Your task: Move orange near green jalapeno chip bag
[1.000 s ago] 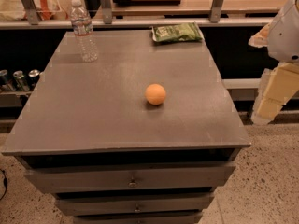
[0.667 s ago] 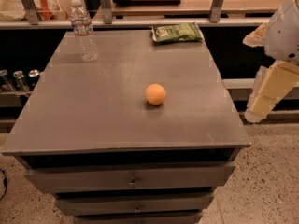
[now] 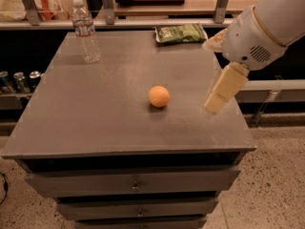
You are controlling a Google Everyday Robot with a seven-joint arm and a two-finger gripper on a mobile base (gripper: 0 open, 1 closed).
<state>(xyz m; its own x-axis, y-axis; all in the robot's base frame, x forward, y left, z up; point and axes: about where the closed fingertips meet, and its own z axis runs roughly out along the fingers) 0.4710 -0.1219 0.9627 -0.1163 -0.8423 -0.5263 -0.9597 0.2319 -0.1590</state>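
The grey cabinet top [image 3: 95,123] carried very little. 1 clear water bottle [image 3: 85,31] stood upright near the far left corner, well apart from everything else. Off the left edge, 3 cans [image 3: 19,80] sat lower down in the shadow. Drawers [image 3: 133,184] stacked up beneath the top.

The green jalapeno chip bag [image 3: 181,33] lay flat at the far edge, right of centre. Its long axis ran left to right along that back edge. The orange [image 3: 158,96] sat near the middle of the top, a round ball with no axis to call. Only bare grey surface stretched between the orange and the bag.

The gripper [image 3: 213,104] hung over the right side of the top, angled down and to the left, its tip well above the surface. It was open. The orange lay to its left, near but clearly apart and untouched, while the bag lay beyond it toward the back.
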